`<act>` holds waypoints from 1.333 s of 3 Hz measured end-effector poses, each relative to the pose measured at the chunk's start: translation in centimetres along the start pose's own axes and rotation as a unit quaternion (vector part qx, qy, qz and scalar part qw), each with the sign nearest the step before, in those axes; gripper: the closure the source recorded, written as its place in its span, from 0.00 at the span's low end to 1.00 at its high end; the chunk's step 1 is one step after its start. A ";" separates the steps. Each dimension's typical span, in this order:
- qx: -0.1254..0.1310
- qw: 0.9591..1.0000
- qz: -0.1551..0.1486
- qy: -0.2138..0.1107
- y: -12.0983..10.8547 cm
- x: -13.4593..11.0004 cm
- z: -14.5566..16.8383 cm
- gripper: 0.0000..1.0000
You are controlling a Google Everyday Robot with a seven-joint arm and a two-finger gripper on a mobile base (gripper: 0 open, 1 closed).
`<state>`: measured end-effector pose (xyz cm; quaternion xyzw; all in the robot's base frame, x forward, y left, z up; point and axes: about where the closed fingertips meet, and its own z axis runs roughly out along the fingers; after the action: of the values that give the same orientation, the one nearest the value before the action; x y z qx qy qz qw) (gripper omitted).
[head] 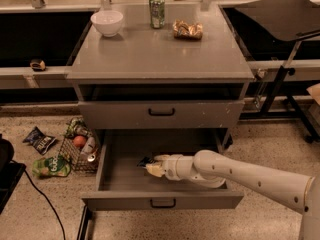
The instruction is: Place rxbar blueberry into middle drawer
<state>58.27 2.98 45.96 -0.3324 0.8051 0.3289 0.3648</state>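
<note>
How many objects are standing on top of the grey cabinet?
3: a white bowl at the back left, a green can at the back centre, and a golden snack bag to its right. None seem hidden. The gripper is inside the open drawer below.

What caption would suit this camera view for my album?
The gripper reaches into the open middle drawer, the rxbar blueberry at its tip.

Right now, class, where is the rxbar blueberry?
In the camera view, the rxbar blueberry is at the tip of the gripper, inside the open middle drawer, left of centre, below the closed drawer.
</note>
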 end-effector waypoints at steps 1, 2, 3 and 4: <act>0.000 1.000 0.019 0.002 -1.8 1.4 1.0 0.82; -0.003 1.000 0.029 0.007 -3.1 2.1 1.8 0.59; -0.011 0.999 0.037 0.015 -4.0 2.8 2.7 0.35; -0.017 0.999 0.042 0.024 -4.6 3.3 3.2 0.12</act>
<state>61.30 1.90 40.29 -0.3124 0.8210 0.3498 0.3256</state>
